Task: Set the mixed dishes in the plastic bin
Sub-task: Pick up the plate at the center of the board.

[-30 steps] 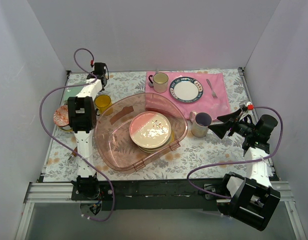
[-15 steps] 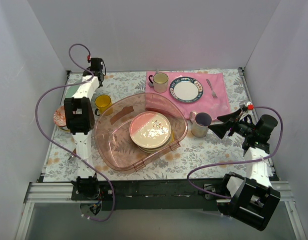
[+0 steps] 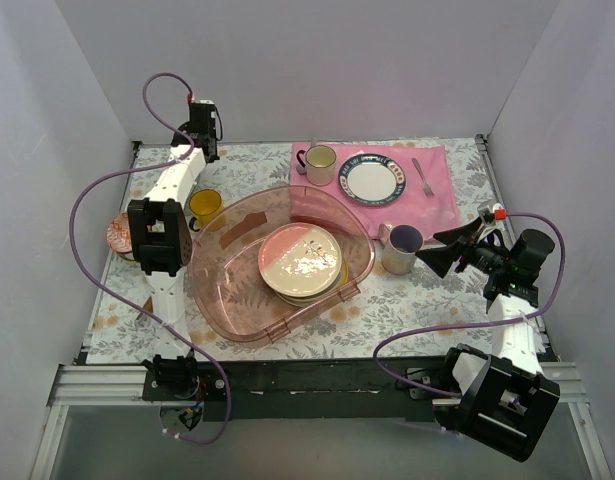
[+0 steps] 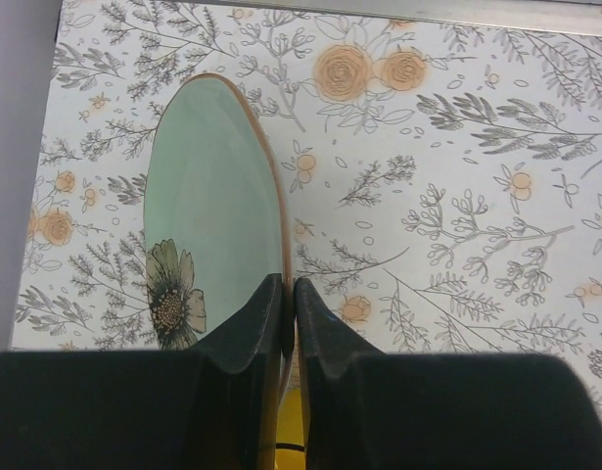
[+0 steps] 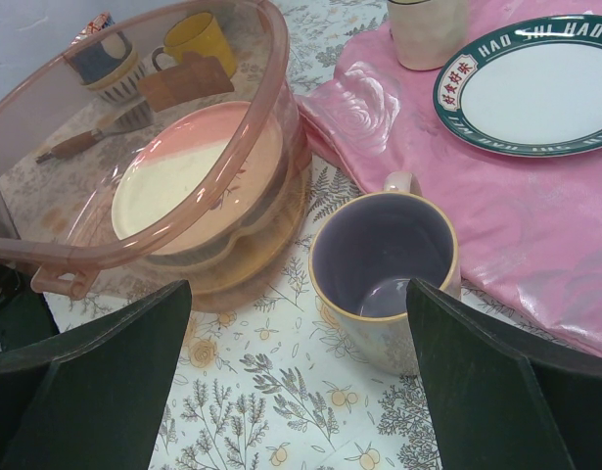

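Top view: pink bin (image 3: 219, 300) sits in the middle of the surface (image 3: 427, 305), cream plate (image 3: 299, 262) inside it. Left wrist: my left pincer (image 4: 289, 286) is pinching the mint-green plate (image 4: 212, 196) by its rim. Right wrist: my right pincer (image 5: 299, 289) is spread wide, grey mug (image 5: 384, 264) just ahead.

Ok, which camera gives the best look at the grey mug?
Right wrist: the grey mug fills the centre, upright, empty, handle toward the pink cloth. The top view shows the mug small, beside the bin. Left wrist misses it.
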You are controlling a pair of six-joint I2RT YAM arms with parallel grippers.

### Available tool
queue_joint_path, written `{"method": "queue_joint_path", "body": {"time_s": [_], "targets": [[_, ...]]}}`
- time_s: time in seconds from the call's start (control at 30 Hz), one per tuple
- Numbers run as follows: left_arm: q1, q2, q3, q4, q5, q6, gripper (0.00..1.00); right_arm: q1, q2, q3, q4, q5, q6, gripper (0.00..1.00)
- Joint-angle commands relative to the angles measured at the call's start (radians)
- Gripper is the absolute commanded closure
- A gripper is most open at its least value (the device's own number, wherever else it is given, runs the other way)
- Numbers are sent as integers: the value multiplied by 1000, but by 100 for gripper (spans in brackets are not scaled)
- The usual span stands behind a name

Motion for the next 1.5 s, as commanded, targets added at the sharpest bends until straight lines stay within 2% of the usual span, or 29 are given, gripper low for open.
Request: {"method": "queue_joint_path", "body": {"time_s": [0.0,0.37,0.63,0.93,1.17,1.33,1.47], "targets": [[-29,-181,36,62,-22,50,100,1,-7,26,38,-22,4,1],[-101,-268,24,139,-34,159,100,3,-16,28,33,-21,4,1],[-179,-343,-10,172,7,248,100,8,-24,29,28,-19,-1,1],[-311,-488,-119,226,49,344,100,8,-36,29,19,-18,-5,1],[-455,-589,-216,255,37,412,100,6,-48,38,-1,-17,-22,1],[-533,-682,-289,266,102,426,100,6,-45,93,-65,-34,-47,1],[-599,-764,-393,297,168,429,100,6,-16,217,-218,-47,-63,2]]}}
